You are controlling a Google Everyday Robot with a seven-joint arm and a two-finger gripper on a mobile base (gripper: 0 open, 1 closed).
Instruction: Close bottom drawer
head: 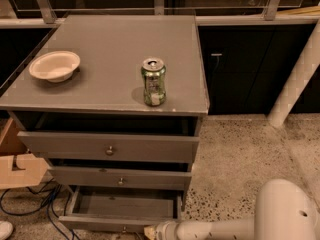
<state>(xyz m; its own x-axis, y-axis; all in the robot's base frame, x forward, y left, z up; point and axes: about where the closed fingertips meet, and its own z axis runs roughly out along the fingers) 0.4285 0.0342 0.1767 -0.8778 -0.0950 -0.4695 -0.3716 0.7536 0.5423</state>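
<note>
Cabinet (pixel 105 44): grey, green can (pixel 153 81) and white bowl (pixel 54 65) sitting on top
Bottom drawer (pixel 125 207): lowest of three, pulled out, tray showing
Gripper (pixel 152 231): way down low, right by that drawer's front panel
Gripper state: open or closed, honestly can't tell

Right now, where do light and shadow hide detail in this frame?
Camera view: warm overhead light on the cabinet top; the soda can throws a short shadow leftward; the open bottom drawer sits dim beneath the middle drawer; the tool, at the bottom edge by that drawer's front, is lit.
</note>
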